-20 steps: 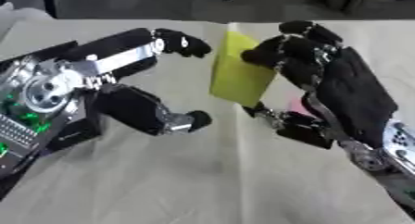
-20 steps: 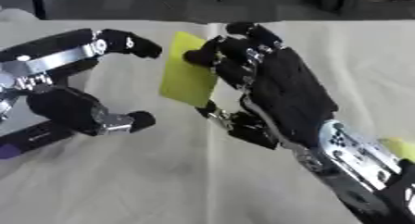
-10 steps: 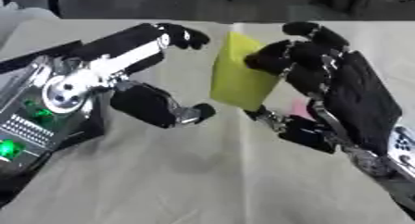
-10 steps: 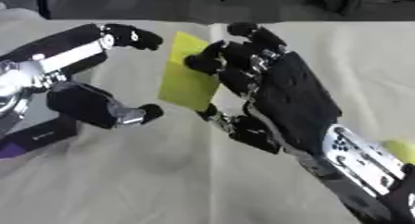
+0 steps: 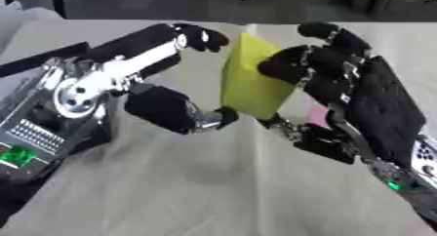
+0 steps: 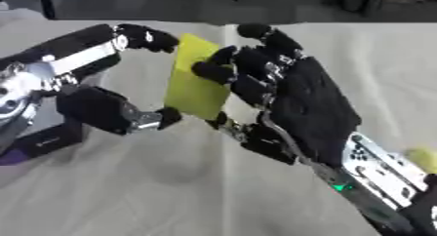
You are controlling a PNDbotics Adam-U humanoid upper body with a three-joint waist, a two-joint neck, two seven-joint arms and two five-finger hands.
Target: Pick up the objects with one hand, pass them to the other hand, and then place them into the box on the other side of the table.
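Above the middle of the cloth-covered table [image 5: 213, 191], the right hand [image 5: 358, 108] held a yellow block [image 5: 252, 84] upright, its fingers [image 5: 294, 67] curled over the block's right face and its thumb [image 5: 286, 125] under the lower corner. The left hand [image 5: 162, 103] was at the block's other side, its fingers [image 5: 201, 35] arched to the top edge and its thumb [image 5: 218, 117] at the bottom edge; whether they touched the block or only stood just beside it, I could not tell, and it looked not yet closed on it.

The handover looked about to happen, and the risk, as I judged it, was the right hand letting go before the left had the block, which would drop it onto the table. A pinch only at the edges might also let it twist.

The block looked flat-faced, smooth and matte, with sharp corners, perhaps foam or plastic. The cloth was pale, soft and creased. Something pink [image 5: 317, 115] showed behind the right hand, and something yellowish [image 6: 423, 158] lay past its wrist. A dark box was partly in view behind the left hand.
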